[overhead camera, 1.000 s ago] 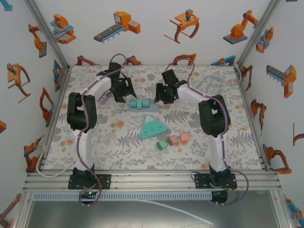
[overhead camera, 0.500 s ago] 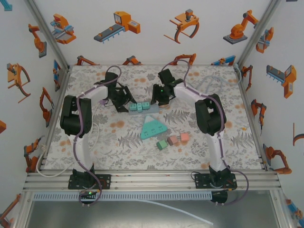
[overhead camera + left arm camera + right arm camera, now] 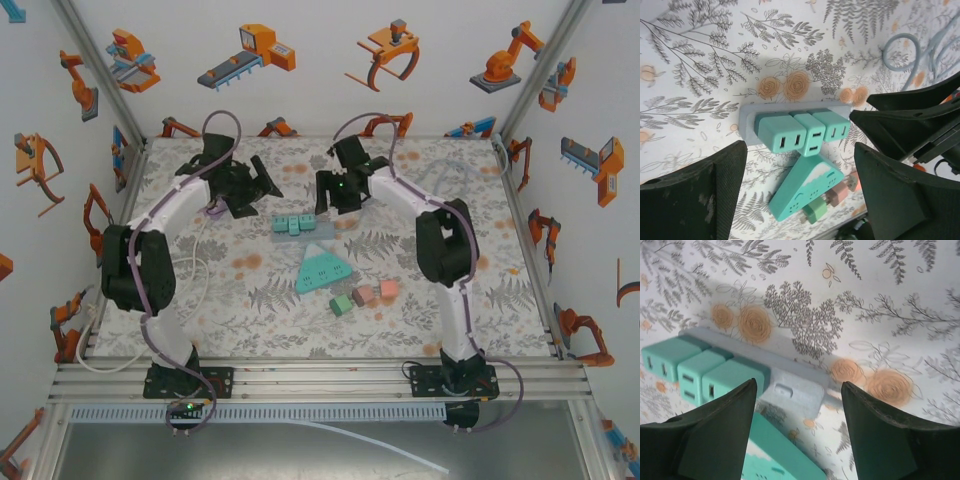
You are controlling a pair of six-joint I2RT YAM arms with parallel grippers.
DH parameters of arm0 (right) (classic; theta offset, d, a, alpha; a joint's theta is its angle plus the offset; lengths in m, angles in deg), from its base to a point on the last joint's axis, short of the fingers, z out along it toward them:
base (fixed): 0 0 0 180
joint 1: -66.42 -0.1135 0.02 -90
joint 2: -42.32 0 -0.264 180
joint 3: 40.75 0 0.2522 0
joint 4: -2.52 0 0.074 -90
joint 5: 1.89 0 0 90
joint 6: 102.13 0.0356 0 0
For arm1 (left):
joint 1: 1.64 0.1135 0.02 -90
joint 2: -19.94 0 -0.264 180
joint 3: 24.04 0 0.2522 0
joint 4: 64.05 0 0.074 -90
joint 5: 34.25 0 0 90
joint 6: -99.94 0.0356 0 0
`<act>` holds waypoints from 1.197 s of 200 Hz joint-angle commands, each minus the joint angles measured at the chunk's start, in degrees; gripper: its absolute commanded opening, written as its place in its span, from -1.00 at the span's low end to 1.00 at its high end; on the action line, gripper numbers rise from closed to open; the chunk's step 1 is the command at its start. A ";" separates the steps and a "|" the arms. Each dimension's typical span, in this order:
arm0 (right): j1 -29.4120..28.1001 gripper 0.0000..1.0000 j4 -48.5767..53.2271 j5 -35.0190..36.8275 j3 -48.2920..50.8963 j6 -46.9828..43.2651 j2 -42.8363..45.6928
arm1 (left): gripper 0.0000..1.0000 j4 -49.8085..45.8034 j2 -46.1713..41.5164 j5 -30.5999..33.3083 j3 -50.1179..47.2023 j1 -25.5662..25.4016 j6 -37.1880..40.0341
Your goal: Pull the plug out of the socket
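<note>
1. The left tool (image 3: 799,150) is spread wide. Its two black fingers (image 3: 695,195) pinch nothing, and it hangs over the worktop (image 3: 700,60), which is white and printed with ferns and orange flowers.
2. Straight under the gap of this tool lies the flat grey plastic socket strip (image 3: 746,116). Three teal block-shaped plastic plugs (image 3: 781,134) sit in it side by side, touching each other, and all are plugged in.
3. The right tool (image 3: 799,387) is spread too, with nothing between its fingers. Under its gap is the bare end of the strip. The plugs lie toward the finger on the left of its wrist view.
4. In the top view both tools stand on the far side of the strip, one near each end, turned toward each other and apart from it.
5. On the other side of the strip from the tools lies a teal triangular plastic socket block (image 3: 322,268). Its tip points at the plug nearest the bare end; I cannot tell if they touch.
6. Still farther from the tools, three small cubes lie in a row: a green cube (image 3: 340,303), a red-brown cube (image 3: 363,297) and a pink cube (image 3: 388,290).
7. A pale grey cable (image 3: 900,50) loops on the worktop beyond the right tool.
</note>
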 commanded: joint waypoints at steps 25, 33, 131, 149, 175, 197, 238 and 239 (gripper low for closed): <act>-0.67 0.30 -20.30 -5.89 15.87 -26.41 17.85 | 0.62 -1.01 -4.46 1.74 -2.70 -1.08 13.04; -0.76 0.30 -23.85 -9.18 18.84 -32.65 19.19 | 0.62 -1.31 -4.08 2.41 -2.72 -1.67 14.32; -0.93 0.33 -21.86 -32.48 18.15 -72.39 10.25 | 0.37 -4.39 3.84 6.07 -0.03 -4.16 19.81; -1.28 0.33 -21.61 -31.96 16.93 -72.30 7.99 | 0.36 -5.28 5.30 5.41 0.97 -4.39 20.83; -1.46 0.33 -20.75 -32.05 15.36 -72.22 5.69 | 0.35 -5.88 6.68 7.14 1.74 -4.52 21.21; -1.54 0.32 -19.47 -32.56 14.31 -72.21 4.77 | 0.34 -6.13 6.70 7.73 1.88 -4.60 21.27; -1.55 0.31 -18.45 -33.07 14.30 -72.24 4.24 | 0.34 -4.81 5.35 4.81 2.23 -5.04 21.89; -1.59 0.32 -18.45 -33.12 14.30 -72.22 4.20 | 0.34 -4.77 5.34 4.83 2.21 -5.04 21.95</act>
